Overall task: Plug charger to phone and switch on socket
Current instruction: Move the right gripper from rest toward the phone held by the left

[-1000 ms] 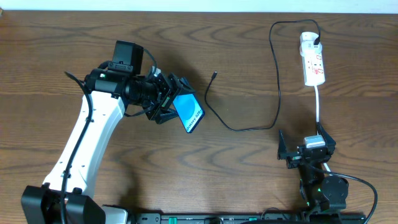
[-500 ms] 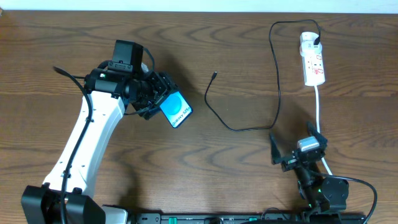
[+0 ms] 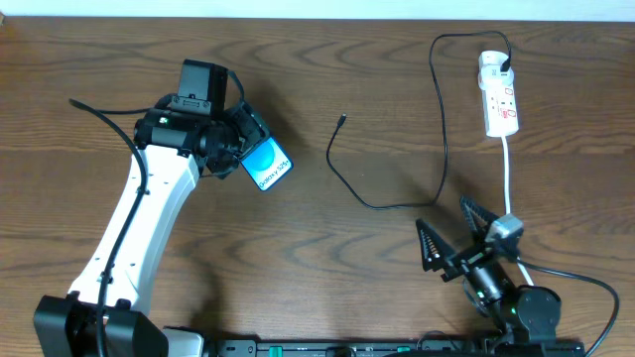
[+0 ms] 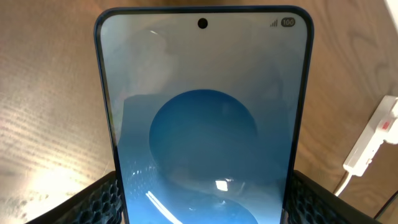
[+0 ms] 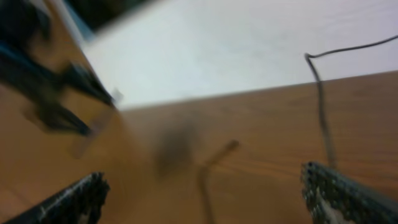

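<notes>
The phone point(image 3: 267, 164) is lifted off the table with its blue screen up, and my left gripper point(image 3: 246, 151) is shut on its side edges. In the left wrist view the phone point(image 4: 205, 124) fills the frame between the two black fingers point(image 4: 93, 202). The charger's metal plug point(image 3: 341, 120) lies on the wood to the right of the phone. Its black cable point(image 3: 382, 205) loops right and up to the adapter point(image 3: 506, 65) in the socket point(image 3: 499, 99) at the far right. My right gripper point(image 3: 451, 233) is open near the front right with nothing between its fingers. The right wrist view is blurred, and its gripper point(image 5: 205, 193) points at the cable point(image 5: 208, 168).
A white cord point(image 3: 508, 169) runs from the socket down towards my right arm. The socket point(image 4: 376, 140) also shows at the right edge of the left wrist view. The table's far edge meets a pale wall.
My left arm has drawn the phone leftwards and back, away from the plug. My right gripper has swung round to point up and left, still open.
</notes>
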`<state>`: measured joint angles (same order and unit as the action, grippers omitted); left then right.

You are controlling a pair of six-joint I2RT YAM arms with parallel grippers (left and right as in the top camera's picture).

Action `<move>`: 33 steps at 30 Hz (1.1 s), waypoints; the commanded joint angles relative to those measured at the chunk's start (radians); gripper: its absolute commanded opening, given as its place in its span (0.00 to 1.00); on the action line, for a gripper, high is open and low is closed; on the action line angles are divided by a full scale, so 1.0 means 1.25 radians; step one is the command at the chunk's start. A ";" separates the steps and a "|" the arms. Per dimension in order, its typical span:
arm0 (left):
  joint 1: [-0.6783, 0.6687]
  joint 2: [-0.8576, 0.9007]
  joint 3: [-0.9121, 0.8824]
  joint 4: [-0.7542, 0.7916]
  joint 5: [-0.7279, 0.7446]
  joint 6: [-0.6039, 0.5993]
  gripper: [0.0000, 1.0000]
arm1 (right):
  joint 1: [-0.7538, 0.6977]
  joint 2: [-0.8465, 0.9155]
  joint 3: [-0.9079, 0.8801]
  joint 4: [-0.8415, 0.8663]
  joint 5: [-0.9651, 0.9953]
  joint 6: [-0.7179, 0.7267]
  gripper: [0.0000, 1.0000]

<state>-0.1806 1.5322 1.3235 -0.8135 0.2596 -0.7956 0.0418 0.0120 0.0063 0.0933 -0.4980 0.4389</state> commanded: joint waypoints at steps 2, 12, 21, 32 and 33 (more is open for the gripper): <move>-0.001 -0.019 0.003 0.029 -0.017 0.013 0.47 | 0.005 -0.004 -0.001 0.196 -0.025 0.379 0.99; -0.001 -0.019 0.003 0.030 -0.003 0.013 0.47 | 0.005 -0.004 -0.001 0.384 0.024 0.497 0.99; -0.001 -0.019 0.003 0.030 0.002 0.013 0.47 | 0.005 0.065 0.109 0.078 0.081 0.377 0.99; -0.001 -0.019 0.003 0.031 0.023 0.004 0.47 | 0.005 0.477 0.479 -0.193 0.092 0.209 0.99; -0.001 -0.019 0.003 0.031 0.027 0.000 0.47 | 0.006 0.516 0.503 -0.201 0.083 0.209 0.99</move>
<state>-0.1806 1.5326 1.3201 -0.7807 0.2661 -0.7883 0.0418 0.5587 0.5720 -0.1349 -0.3851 0.7547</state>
